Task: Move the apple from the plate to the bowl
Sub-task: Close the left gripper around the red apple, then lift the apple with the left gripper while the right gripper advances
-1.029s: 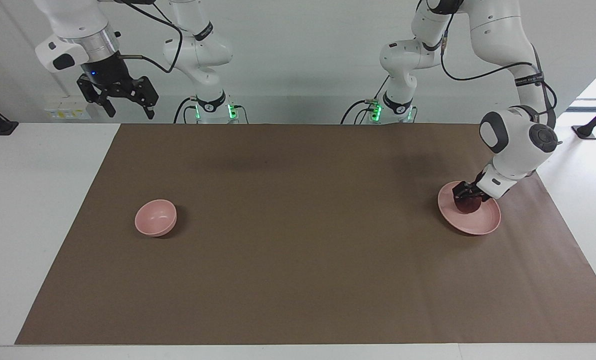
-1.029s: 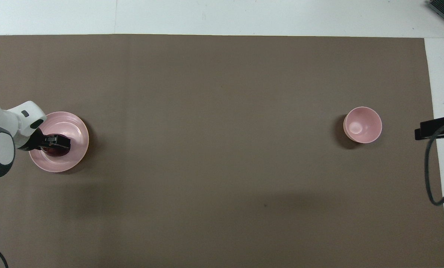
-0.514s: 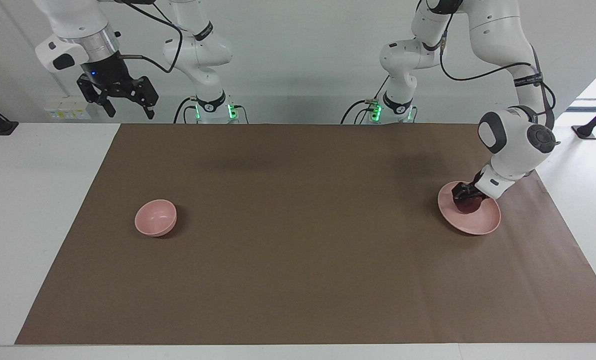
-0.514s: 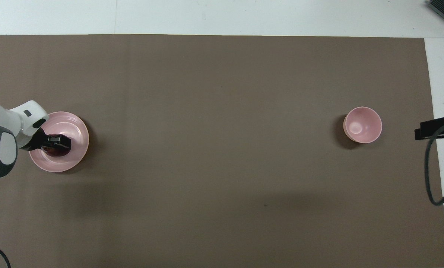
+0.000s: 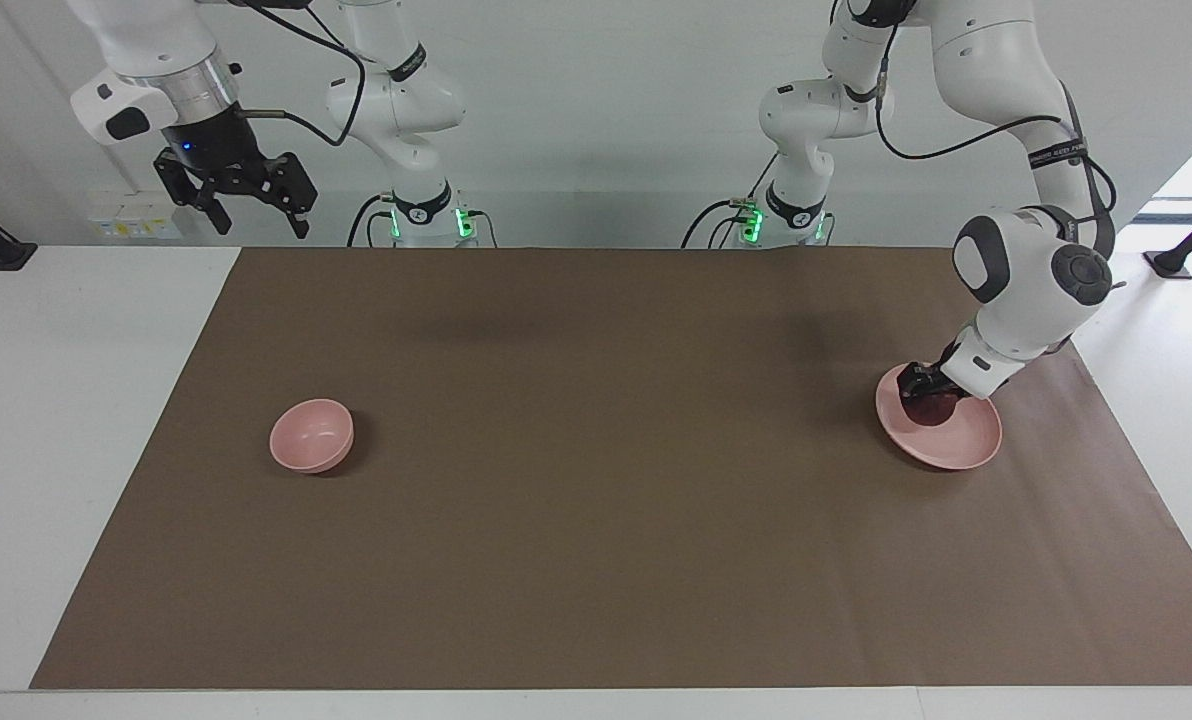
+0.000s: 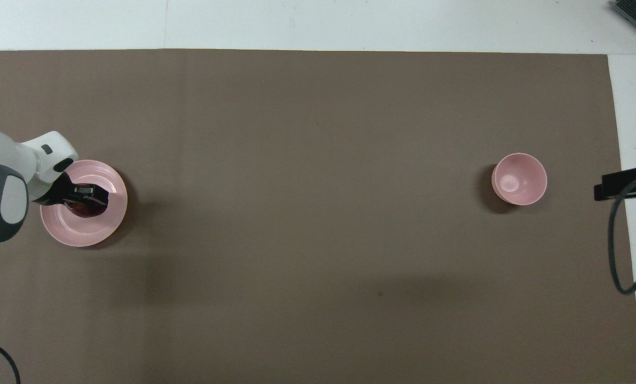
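Observation:
The dark red apple (image 5: 934,407) (image 6: 86,205) hangs just above the wide pink plate (image 5: 961,447) (image 6: 78,232) at the left arm's end of the brown mat. My left gripper (image 5: 928,397) (image 6: 88,198) is shut on the apple from above. The small deep pink bowl (image 5: 311,435) (image 6: 519,178) stands with nothing in it toward the right arm's end. My right gripper (image 5: 252,208) waits open high over the right arm's end of the mat, out in front of its own base; only its dark tip (image 6: 625,183) shows in the overhead view.
A brown mat (image 5: 596,560) covers most of the white table (image 5: 66,400). A black cable (image 6: 619,256) hangs from the right arm near the bowl's end of the mat.
My left gripper closed on the apple and has lifted it a little off the plate, away from the robots. The right arm has not moved.

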`<action>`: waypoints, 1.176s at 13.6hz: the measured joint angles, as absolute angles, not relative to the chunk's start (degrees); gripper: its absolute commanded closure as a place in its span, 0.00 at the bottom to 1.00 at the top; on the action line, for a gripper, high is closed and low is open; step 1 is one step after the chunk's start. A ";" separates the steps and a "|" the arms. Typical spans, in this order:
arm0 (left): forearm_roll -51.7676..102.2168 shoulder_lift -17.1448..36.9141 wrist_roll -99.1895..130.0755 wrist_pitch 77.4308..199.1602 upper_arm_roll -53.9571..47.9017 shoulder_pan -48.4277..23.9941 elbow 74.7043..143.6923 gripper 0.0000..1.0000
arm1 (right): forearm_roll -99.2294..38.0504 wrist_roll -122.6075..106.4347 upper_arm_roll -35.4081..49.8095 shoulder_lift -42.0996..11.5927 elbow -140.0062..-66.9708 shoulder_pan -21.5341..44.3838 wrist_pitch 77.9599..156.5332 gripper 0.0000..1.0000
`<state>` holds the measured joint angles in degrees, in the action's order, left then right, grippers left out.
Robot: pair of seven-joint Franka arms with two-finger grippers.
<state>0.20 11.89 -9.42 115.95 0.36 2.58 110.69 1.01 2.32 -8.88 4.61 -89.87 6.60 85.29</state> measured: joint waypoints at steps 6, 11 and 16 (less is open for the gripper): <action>0.21 12.83 -8.74 113.59 0.19 -4.84 97.62 1.00 | 1.01 2.32 -8.88 4.61 -89.88 6.60 85.29 0.00; 0.20 12.86 -8.47 106.55 0.05 -6.93 94.03 1.00 | 1.01 2.32 -8.88 4.61 -89.87 6.61 85.29 0.00; 4.00 12.69 -4.56 96.18 -0.07 -7.39 88.85 1.00 | 1.01 2.32 -8.80 4.87 -89.87 7.22 85.29 0.00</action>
<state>4.00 12.69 -4.56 96.18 -0.07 -7.39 88.85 1.01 2.32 -8.80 4.87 -89.87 7.22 85.29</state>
